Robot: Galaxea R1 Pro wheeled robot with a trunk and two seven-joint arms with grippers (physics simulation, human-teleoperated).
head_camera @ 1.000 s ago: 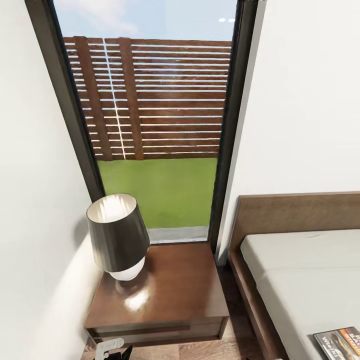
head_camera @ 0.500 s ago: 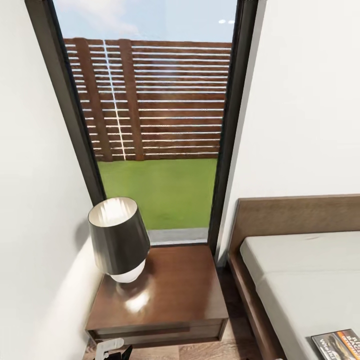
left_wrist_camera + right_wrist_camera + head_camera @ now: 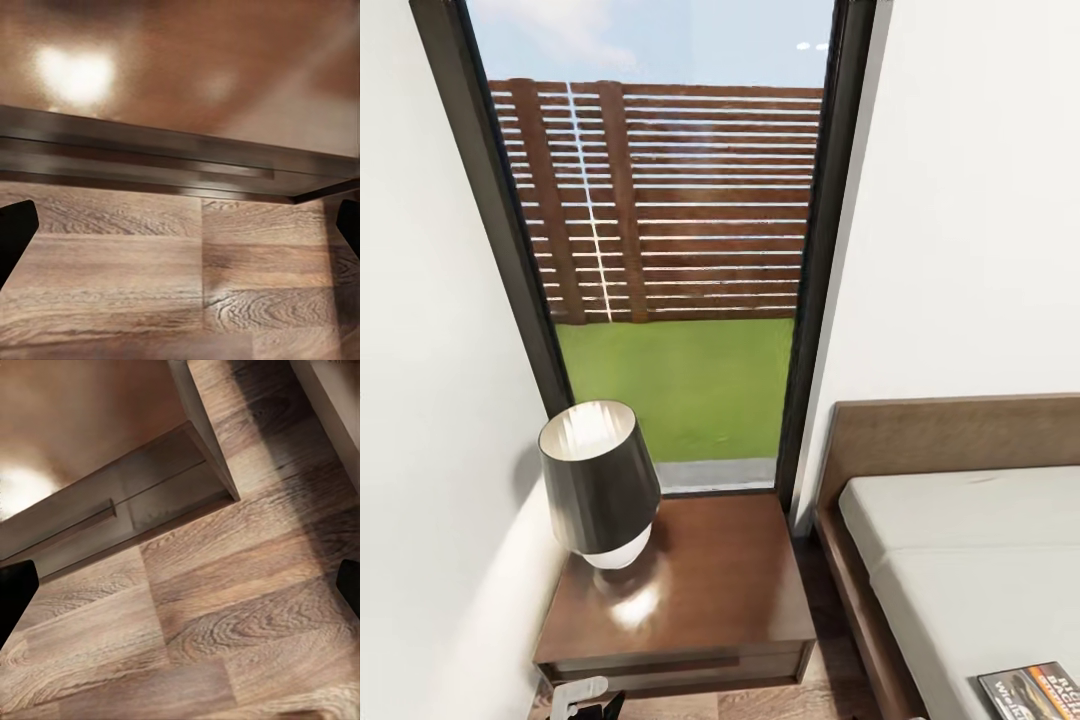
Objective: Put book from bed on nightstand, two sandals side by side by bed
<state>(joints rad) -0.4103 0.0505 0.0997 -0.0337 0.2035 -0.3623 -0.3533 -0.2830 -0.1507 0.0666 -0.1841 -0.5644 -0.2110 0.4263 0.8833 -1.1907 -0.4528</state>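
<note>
Book (image 3: 1030, 692): lying flat on the bed (image 3: 970, 560).
Nightstand (image 3: 705, 590): carries the lamp (image 3: 600, 485).
Left fingers (image 3: 15, 232): spread.
Right fingers (image 3: 15, 596): spread.

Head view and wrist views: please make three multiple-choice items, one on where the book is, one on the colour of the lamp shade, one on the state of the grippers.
1. Where does the book lie?
A. on the nightstand
B. on the bed
C. on the floor

2. What colour is the lamp shade outside?
A. black
B. blue
C. red

3. How are both grippers?
A. shut on a sandal
B. shut on the book
C. open, holding nothing

Answers:
1 B: it rests on the mattress of the bed, apart from the nightstand.
2 A: the shade is black over a white base.
3 C: left gripper and right gripper fingertips stand far apart over bare floor.
</note>
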